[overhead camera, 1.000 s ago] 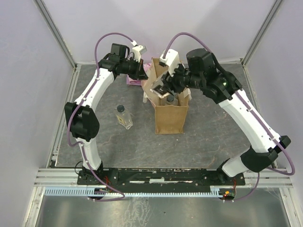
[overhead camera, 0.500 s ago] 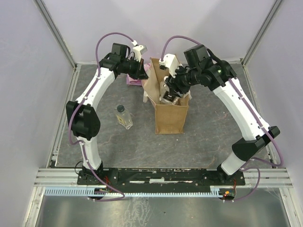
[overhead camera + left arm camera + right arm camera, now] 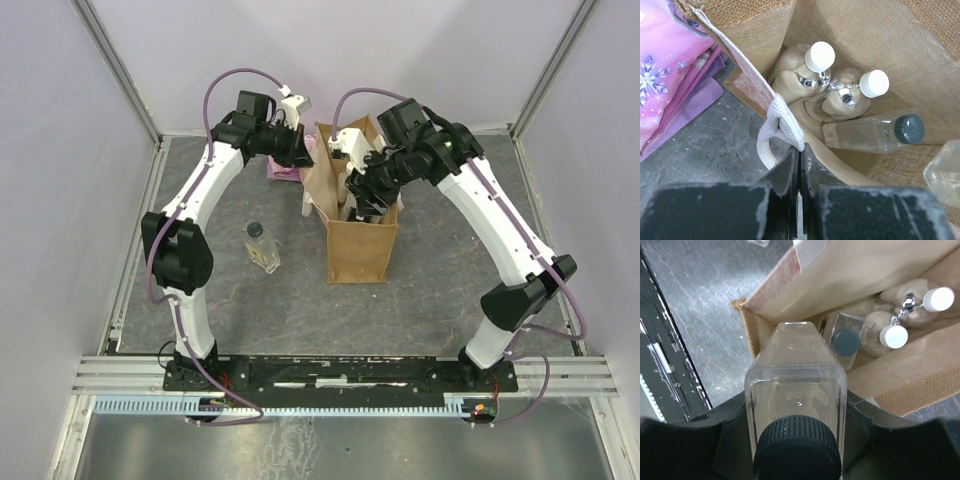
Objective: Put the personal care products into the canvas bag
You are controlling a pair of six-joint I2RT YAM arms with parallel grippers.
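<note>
The tan canvas bag [image 3: 360,250] stands upright mid-table. My left gripper [image 3: 303,152] is shut on its pale handle [image 3: 782,120] at the left rim and holds the mouth open. My right gripper [image 3: 362,195] is shut on a squarish clear bottle with a dark cap [image 3: 796,390], base first, just over the bag's mouth [image 3: 850,270]. That bottle's base shows in the left wrist view [image 3: 945,172]. Inside the bag lie two round white-capped bottles [image 3: 820,56] [image 3: 874,83] and a squarish dark-capped one [image 3: 865,134]. Another squarish bottle [image 3: 263,247] stands on the table left of the bag.
A flat pink packet [image 3: 283,170] lies on the table behind the bag's left side, also in the left wrist view [image 3: 670,75]. Metal frame rails [image 3: 130,260] edge the grey table; pale walls enclose it.
My right gripper has moved down with the bottle, over the bag's open mouth. The left gripper has kept its hold on the handle.
</note>
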